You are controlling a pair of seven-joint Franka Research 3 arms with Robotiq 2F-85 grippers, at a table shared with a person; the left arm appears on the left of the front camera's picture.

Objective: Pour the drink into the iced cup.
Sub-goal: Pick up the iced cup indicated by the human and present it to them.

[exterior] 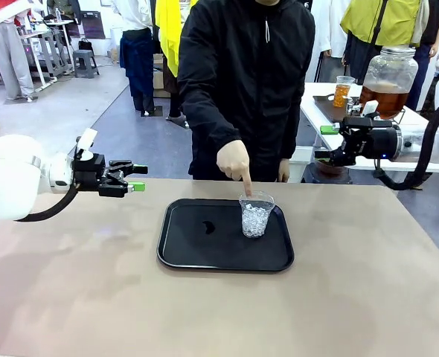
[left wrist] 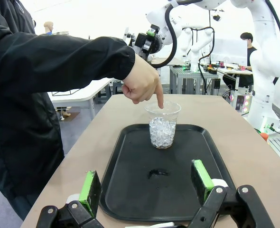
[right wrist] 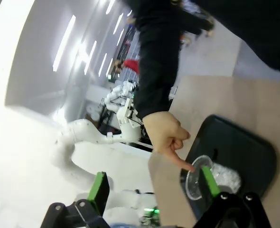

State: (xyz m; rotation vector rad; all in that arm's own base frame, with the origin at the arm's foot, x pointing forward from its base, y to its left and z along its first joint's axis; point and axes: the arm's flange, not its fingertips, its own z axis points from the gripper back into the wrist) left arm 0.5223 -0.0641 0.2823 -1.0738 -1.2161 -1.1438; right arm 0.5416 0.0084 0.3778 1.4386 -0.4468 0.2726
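Your left gripper [exterior: 138, 178] and right gripper [exterior: 325, 143] both spread wide, empty, person's hand [exterior: 233, 159] pointing finger at iced cup [exterior: 256, 217] rim, cup on black tray [exterior: 190, 253], drink [exterior: 383, 97] in dispenser jar [exterior: 389, 68] beyond.

Tray [exterior: 197, 256] at centre of table [exterior: 93, 297], iced cup [exterior: 256, 216] on its far right part, person's hand [exterior: 233, 160] just above the rim; left gripper [exterior: 139, 178] left of tray, right gripper [exterior: 326, 143] far right, jar [exterior: 389, 80] holding the drink [exterior: 383, 97] on side table behind it.
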